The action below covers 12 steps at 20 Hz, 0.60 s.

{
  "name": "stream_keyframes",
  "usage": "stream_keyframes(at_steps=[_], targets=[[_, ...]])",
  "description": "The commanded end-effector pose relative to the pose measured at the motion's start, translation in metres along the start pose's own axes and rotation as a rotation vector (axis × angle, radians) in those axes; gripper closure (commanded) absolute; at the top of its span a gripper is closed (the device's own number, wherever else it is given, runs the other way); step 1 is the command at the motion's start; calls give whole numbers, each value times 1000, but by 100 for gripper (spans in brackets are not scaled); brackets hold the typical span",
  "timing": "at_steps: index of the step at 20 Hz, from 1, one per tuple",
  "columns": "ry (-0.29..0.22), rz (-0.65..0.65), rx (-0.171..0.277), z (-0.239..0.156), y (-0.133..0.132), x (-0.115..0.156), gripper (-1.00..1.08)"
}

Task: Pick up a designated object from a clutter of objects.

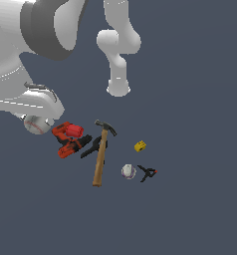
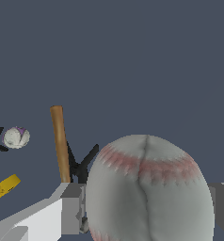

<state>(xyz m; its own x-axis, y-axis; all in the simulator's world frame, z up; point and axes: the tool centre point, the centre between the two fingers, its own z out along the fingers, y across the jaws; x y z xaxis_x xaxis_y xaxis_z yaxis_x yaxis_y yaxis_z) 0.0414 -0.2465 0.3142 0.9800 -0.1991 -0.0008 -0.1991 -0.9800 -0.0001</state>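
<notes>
A plain dark blue-grey tabletop (image 1: pixel 200 99) fills both views; its edges and corners lie out of sight. The white arm's jaws (image 2: pixel 147 212) pinch the baseball (image 2: pixel 149 188) between grey fingers (image 2: pixel 71 209). In the exterior view the ball sits under the wrist, just beside the red-and-black drill (image 1: pixel 68 138). Then come the hammer (image 1: pixel 101 154), a black clamp (image 1: pixel 94 147) touching its handle, the purplish-marked ball (image 1: pixel 129 172) beside a second clamp (image 1: pixel 147 173), and the yellow block (image 1: pixel 140 146). Bare surface surrounds them.

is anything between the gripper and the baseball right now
Nothing visible does. In the wrist view the baseball sits directly between the gripper's fingers. The power drill lies beside the ball, not between.
</notes>
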Motion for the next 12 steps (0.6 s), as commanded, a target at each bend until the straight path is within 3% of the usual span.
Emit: stream_keyframes(at_steps=[1, 12], targets=[[1, 0, 0, -19, 0, -2, 108], [1, -1, 0, -48, -2, -4, 108]])
